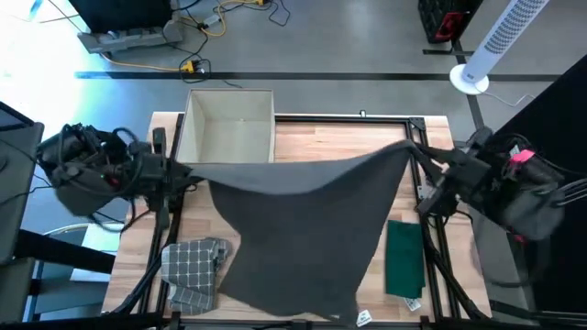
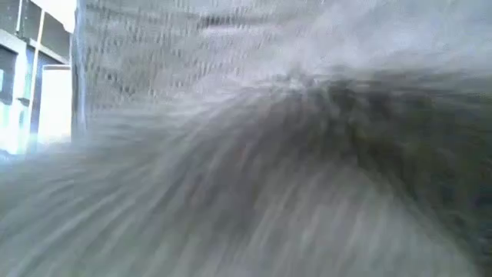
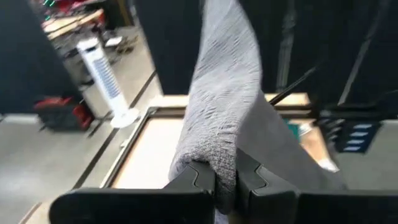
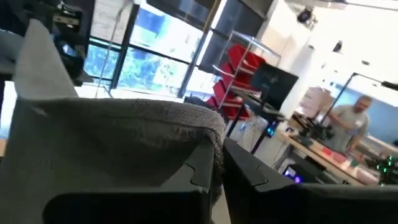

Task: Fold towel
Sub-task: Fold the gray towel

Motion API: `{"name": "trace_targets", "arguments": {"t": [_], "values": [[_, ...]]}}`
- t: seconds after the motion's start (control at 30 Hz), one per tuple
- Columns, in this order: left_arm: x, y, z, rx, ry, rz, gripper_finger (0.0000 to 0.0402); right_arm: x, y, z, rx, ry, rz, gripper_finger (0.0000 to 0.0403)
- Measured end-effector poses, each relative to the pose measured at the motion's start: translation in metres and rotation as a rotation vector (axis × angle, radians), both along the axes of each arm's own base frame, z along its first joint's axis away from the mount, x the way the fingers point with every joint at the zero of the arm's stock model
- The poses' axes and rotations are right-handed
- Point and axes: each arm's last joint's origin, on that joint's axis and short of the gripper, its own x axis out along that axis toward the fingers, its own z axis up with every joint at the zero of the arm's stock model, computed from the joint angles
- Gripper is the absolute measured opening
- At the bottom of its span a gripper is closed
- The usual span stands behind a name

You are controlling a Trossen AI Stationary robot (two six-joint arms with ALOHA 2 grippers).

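Note:
A dark grey towel (image 1: 303, 220) hangs spread between my two grippers above the wooden table (image 1: 321, 137). My left gripper (image 1: 188, 172) is shut on the towel's left upper corner; my right gripper (image 1: 417, 151) is shut on its right upper corner. The top edge sags a little between them, and the lower part drapes down to the near table edge (image 1: 303, 302). In the low view the towel (image 2: 246, 154) fills the picture, blurred. My left gripper pinches the towel's corner (image 3: 214, 165) between its two fingers; the cloth bunches there and runs away taut toward the other arm. My right gripper pinches the opposite corner's hemmed edge (image 4: 208, 127) between its two fingers; the cloth stretches away from it, lifted.
A beige open box (image 1: 229, 124) stands at the table's far left. A checked grey cloth (image 1: 194, 270) lies near left, a folded green cloth (image 1: 404, 258) near right. A white fan (image 1: 500, 41) stands on the floor beyond the table. A person shows far off in the right wrist view.

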Motion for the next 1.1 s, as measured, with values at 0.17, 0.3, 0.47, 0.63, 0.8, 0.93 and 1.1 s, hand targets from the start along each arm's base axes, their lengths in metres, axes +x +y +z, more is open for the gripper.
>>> {"name": "trace_targets", "arguments": {"t": [0.17, 0.3, 0.47, 0.63, 0.8, 0.93, 1.1], "values": [[-0.007, 0.010, -0.008, -0.062, 0.060, 0.038, 0.0000, -0.002, -0.026, -0.020, 0.108, 0.046, -0.019, 0.0006], [-0.004, 0.006, -0.017, -0.052, 0.121, 0.001, 0.0000, 0.014, -0.033, -0.036, 0.161, 0.143, -0.031, 0.0006], [-0.004, 0.005, -0.045, -0.045, 0.213, 0.002, 0.0000, 0.030, -0.045, -0.068, 0.240, 0.274, -0.089, 0.0006], [-0.011, 0.011, -0.083, -0.108, 0.273, 0.066, 0.0000, 0.035, -0.051, -0.110, 0.338, 0.365, -0.140, 0.0006], [-0.020, 0.019, -0.124, -0.164, 0.310, 0.098, 0.0000, 0.035, -0.053, -0.151, 0.382, 0.369, -0.168, 0.0006], [-0.028, 0.027, -0.154, -0.196, 0.346, 0.108, 0.0000, 0.037, -0.058, -0.184, 0.410, 0.384, -0.156, 0.0006], [-0.030, 0.026, -0.187, -0.289, 0.357, 0.082, 0.0000, 0.037, -0.070, -0.223, 0.459, 0.383, -0.143, 0.0006]]}}
